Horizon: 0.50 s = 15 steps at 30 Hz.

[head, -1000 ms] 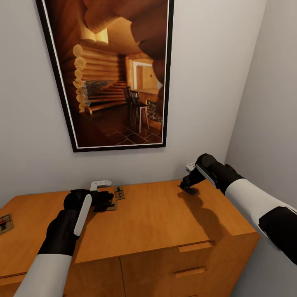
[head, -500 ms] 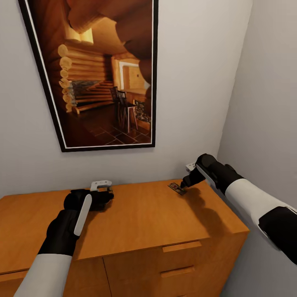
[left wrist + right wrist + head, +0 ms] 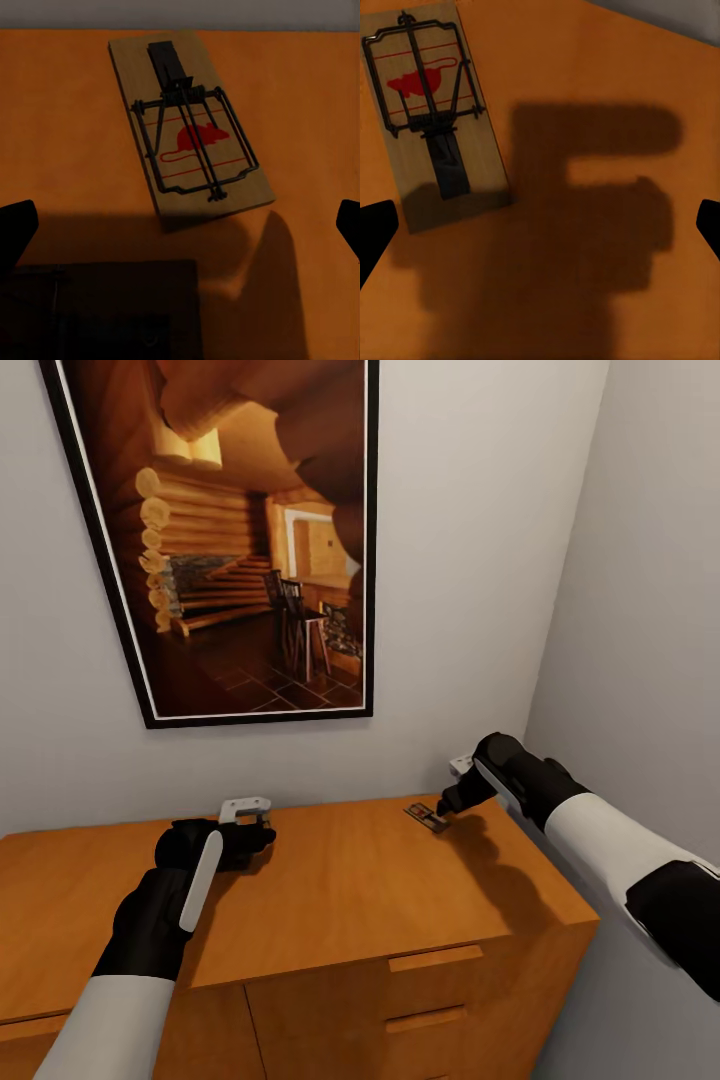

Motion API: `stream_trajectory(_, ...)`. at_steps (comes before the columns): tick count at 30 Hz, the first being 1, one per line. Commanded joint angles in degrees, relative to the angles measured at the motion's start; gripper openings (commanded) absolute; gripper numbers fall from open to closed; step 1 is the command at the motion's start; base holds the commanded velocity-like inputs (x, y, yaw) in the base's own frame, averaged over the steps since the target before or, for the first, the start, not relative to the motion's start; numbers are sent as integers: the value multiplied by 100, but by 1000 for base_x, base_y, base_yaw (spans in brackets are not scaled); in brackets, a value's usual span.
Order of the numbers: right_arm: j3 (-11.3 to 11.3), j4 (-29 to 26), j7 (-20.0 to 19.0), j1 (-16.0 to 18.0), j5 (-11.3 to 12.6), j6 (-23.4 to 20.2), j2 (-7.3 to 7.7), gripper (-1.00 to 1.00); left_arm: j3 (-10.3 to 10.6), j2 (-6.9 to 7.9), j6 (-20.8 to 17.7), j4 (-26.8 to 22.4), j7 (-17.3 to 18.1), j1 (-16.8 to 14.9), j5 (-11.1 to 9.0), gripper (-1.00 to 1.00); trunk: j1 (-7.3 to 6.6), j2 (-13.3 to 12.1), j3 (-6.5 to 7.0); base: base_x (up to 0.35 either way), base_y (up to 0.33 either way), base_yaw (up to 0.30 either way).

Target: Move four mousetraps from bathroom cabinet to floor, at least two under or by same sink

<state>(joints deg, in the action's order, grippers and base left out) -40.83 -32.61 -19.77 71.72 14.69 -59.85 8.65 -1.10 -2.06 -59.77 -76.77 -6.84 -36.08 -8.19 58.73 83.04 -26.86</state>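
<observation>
On the orange-brown cabinet [image 3: 350, 890] top lies a mousetrap [image 3: 427, 817], just left of my right gripper [image 3: 446, 807]. The right wrist view shows that mousetrap [image 3: 432, 112] flat on the wood, ahead of and off to one side of the open right gripper [image 3: 540, 225], whose black fingertips [image 3: 375, 232] touch nothing. My left gripper [image 3: 258, 838] hovers low over the cabinet top near the wall. In its wrist view a mousetrap [image 3: 191, 131] with a red mouse mark lies ahead of the open left gripper [image 3: 180, 229], and a second mousetrap [image 3: 97, 311] sits in dark shadow closer in.
A large framed picture [image 3: 240, 540] of a log interior hangs on the grey wall above the cabinet. A side wall [image 3: 650, 610] closes in at the right, close to my right arm. Drawer fronts with slim handles [image 3: 435, 958] face me below the cabinet top.
The whole view has swung right over the last second, so cabinet and picture slid left. The traps by my left gripper are now hidden under it in the head view; both arms look unmoved.
</observation>
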Motion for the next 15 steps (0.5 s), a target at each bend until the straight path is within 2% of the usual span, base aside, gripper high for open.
stream_trajectory(1,-44,-8,18,9,49,-15,9,100,-8,-5,-23,-5,-55,-5,-62,100,0,4,-7,0,-4,0)
stream_trajectory(15,-18,-8,22,9,56,-15,-53,100,-9,-5,-23,-5,-55,-5,-61,100,0,4,-7,2,-1,0)
